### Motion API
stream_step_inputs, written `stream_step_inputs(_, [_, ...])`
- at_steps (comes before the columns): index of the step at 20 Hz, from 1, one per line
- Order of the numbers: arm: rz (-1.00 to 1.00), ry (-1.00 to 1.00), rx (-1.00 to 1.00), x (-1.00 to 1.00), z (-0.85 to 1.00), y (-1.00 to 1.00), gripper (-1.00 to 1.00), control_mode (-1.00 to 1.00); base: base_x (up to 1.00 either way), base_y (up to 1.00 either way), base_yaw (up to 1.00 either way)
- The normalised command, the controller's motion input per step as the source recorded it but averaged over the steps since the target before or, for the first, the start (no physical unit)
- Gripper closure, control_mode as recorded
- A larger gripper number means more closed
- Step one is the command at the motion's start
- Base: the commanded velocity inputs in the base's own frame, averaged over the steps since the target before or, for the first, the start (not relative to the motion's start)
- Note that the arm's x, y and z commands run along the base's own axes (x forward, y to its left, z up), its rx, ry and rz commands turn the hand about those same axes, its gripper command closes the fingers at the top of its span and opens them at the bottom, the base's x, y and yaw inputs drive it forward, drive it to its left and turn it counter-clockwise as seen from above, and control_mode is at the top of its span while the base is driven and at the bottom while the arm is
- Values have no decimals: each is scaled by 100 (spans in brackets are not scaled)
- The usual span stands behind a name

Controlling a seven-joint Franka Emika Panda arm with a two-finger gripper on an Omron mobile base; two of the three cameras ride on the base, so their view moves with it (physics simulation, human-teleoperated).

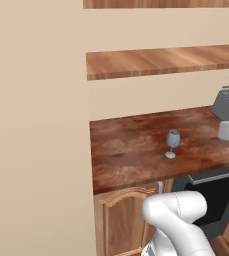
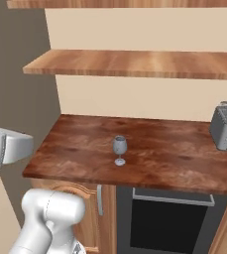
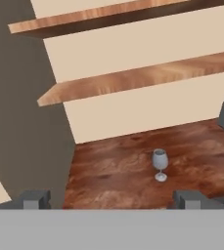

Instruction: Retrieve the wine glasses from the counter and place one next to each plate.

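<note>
The wine glass (image 3: 159, 164), a small translucent grey-blue stemmed glass with a rounded bowl, thin stem and round foot, stands upright on the dark reddish-brown glossy wood surface (image 2: 174, 149), roughly midway between its front edge and the cream back wall. Only 1 glass shows here. In the right base view it (image 2: 119, 150) sits left of the surface's middle; in the left base view it (image 1: 172, 143) sits toward the right, well apart from the grey metal toaster (image 1: 228, 104) at the far right end.

The relation that matters is how the glass lies from the gripper (image 3: 111, 199). In the hand view the 2 dark finger tips (image 3: 35, 199) rise at the bottom, set wide apart, so the jaws are fully open with nothing between them. The glass appears above that gap and somewhat toward the right-hand tip, so it lies ahead of the jaws, farther along the line the hand looks, and a little off centre to that side. It is well apart from the tips, not yet within reach.

The glass's long axis is vertical, stem under bowl. By my judgement the hand must travel forward and down over the front edge of the surface, shifting slightly toward the glass's side, until the bowl or stem stands between the tips. The open span looks ample for the bowl. A tall, narrow-footed glass would likely tip if 1 tip brushed it first, so centring before closing matters. There is 1 arm, so no choice of hand arises.
</note>
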Motion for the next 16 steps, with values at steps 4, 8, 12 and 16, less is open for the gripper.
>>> stream_step_inputs(4, [-5,0,12,-2,0,-15,-100,-100,0,0,0])
stream_step_inputs(8, [1,0,20,-24,0,-59,-100,-100,0,0,0])
stream_step_inputs(12, [13,-1,17,-22,0,-82,-100,-100,0,0,0])
stream_step_inputs(16, [31,-21,-4,-2,-5,-45,-100,-100,0,0,0])
